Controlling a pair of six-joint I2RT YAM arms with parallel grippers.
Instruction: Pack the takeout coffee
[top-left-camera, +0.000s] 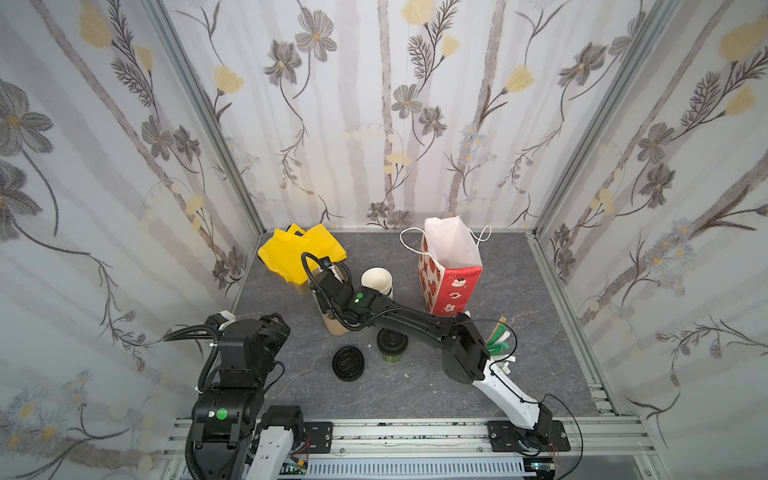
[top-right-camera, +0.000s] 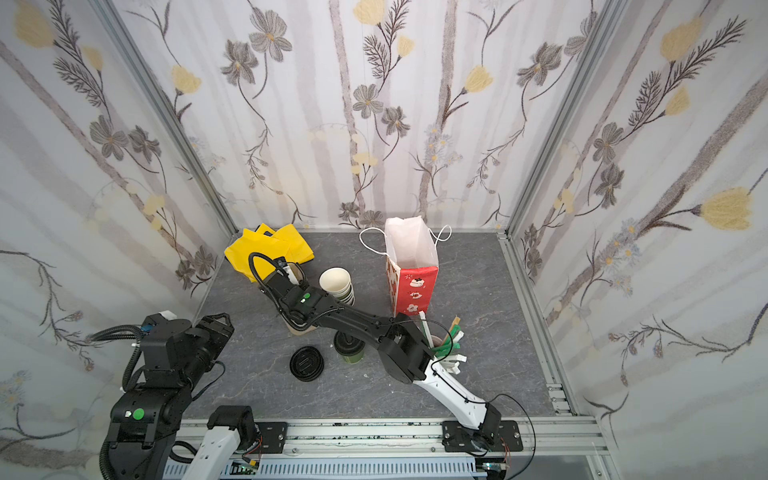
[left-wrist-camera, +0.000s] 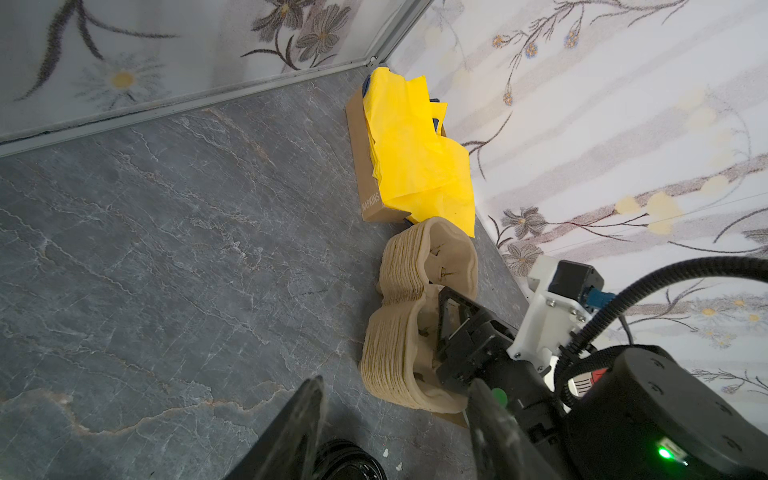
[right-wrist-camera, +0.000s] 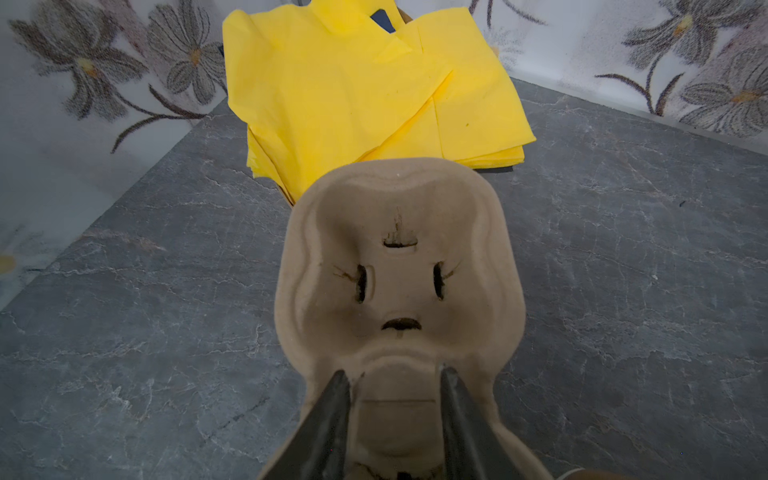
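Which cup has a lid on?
The single green cup beside the loose lids. The stacked cups behind it are open-topped.

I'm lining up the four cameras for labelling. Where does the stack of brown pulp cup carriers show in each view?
Top view: stack of cup carriers left of centre, mostly hidden under the right arm.
Top view: same spot, only its near edge showing.
Left wrist: next to the napkin box, at.
Right wrist: fills the middle, right gripper astride its central ridge.
Shared landmark: the yellow napkins beside it.
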